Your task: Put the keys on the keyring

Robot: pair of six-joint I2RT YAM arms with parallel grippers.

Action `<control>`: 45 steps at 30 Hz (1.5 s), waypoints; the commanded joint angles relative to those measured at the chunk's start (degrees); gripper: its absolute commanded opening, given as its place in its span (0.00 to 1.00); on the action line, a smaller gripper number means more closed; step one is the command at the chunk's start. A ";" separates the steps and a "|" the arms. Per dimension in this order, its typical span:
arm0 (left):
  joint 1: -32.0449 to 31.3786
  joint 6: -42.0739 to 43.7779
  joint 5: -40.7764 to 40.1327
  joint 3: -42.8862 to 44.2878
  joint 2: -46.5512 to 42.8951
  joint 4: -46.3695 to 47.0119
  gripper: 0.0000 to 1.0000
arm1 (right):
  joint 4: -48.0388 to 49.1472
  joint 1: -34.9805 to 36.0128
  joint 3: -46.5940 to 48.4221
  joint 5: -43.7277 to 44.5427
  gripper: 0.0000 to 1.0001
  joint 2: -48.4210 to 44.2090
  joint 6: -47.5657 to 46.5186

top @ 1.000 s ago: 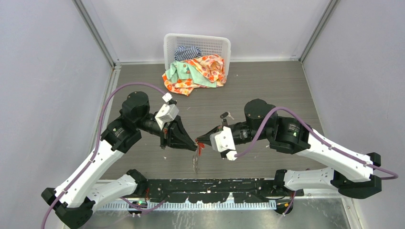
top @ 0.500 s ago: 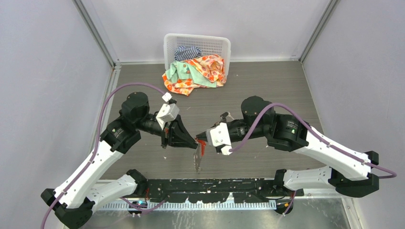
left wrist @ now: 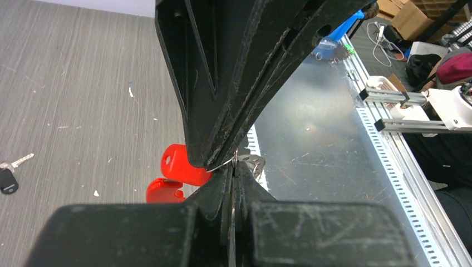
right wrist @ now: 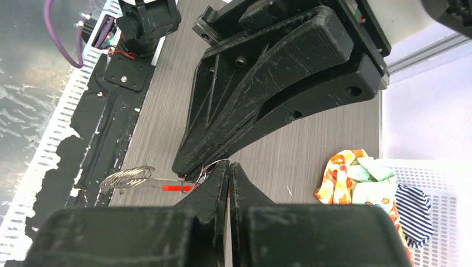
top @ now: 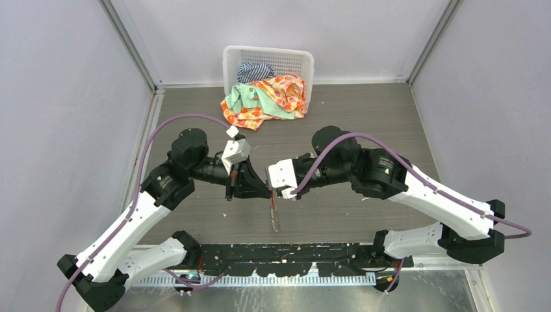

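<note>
My left gripper (top: 262, 190) is shut on the thin wire of the keyring (top: 275, 214), whose silvery fan and red tag hang below it over the table. In the right wrist view the fan (right wrist: 128, 178) and tag (right wrist: 178, 187) lie left of my right gripper (right wrist: 229, 167). My right gripper (top: 271, 187) is shut tip to tip against the left one, with a red sliver between its fingers: the red-headed key (left wrist: 181, 164). A second red piece (left wrist: 164, 191) shows below it. The black-headed key (left wrist: 8, 179) lies on the table, apart.
A white basket (top: 268, 60) at the back holds clothes, and some spill onto the table in front of it (top: 260, 104). A black rail (top: 292, 252) and a metal strip run along the near edge. Grey walls stand on both sides.
My right arm has shifted slightly left and back, and its gripper is still at the left gripper's tips. The hanging keyring shifted slightly right. The black key is now hidden under the right arm in the top view.
</note>
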 commanded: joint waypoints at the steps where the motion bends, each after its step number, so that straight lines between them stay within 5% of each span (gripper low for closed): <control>1: 0.09 -0.53 -2.60 0.41 -0.43 8.54 0.00 | -0.51 0.74 2.16 -4.74 0.07 1.06 2.95; 18: 0.12 -0.87 -2.50 -1.27 -4.07 13.86 0.00 | -3.20 0.76 6.29 -6.14 0.14 3.31 4.33; 45: -0.41 -14.36 -8.89 -3.31 -8.68 39.73 0.00 | -14.09 -1.58 28.64 -19.70 0.17 13.21 12.07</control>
